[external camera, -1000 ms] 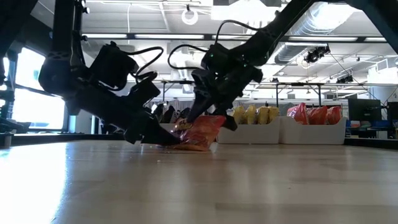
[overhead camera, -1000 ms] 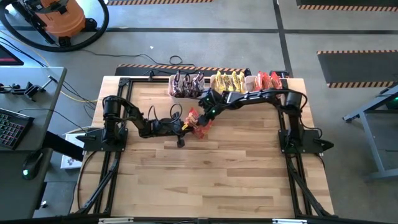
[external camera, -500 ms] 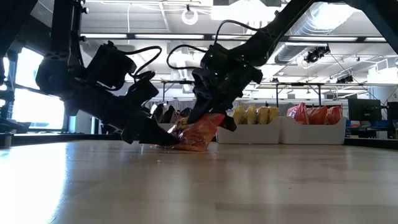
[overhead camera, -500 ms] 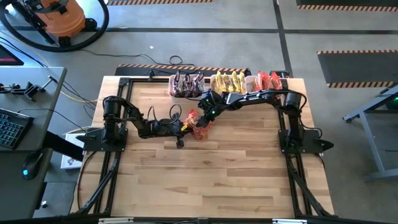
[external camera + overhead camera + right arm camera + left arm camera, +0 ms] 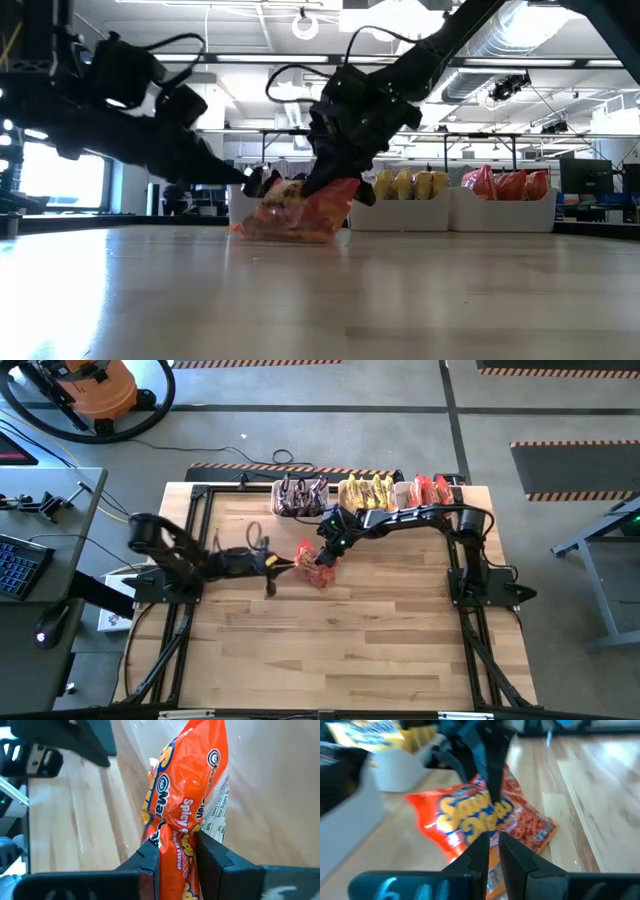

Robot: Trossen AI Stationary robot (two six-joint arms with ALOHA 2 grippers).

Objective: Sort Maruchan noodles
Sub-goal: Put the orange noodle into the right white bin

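Note:
One orange-red Maruchan noodle packet lies near the middle of the table, crumpled, between both grippers. My right gripper comes at it from the far right and is shut on it. My left gripper reaches in from the left, low and nearly level, shut at the packet's left end. At the far edge, other packets stand in three white bins: dark brown, yellow and red. My left gripper is shut on nothing, its fingertips just short of and above the packet's left end, coming almost level from the table's left. That end is down, and the packet's underside rests on the table. My right gripper pinches a crumpled fold of the packet's upper part between its two fingers, slanting down from the far right. The wrapper bunches between the fingers. The packet stands tilted under them, its lower part on the table.
The three bins stand in a row along the far edge, just behind the packet. A black frame runs along the table's left, right and far sides. Bare wood stretches toward the near edge.
My right gripper has shut on the packet while staying in place. My left gripper has drawn back toward the table's left edge and risen a little, still shut. The packet's left end has been drawn out leftward along the table.

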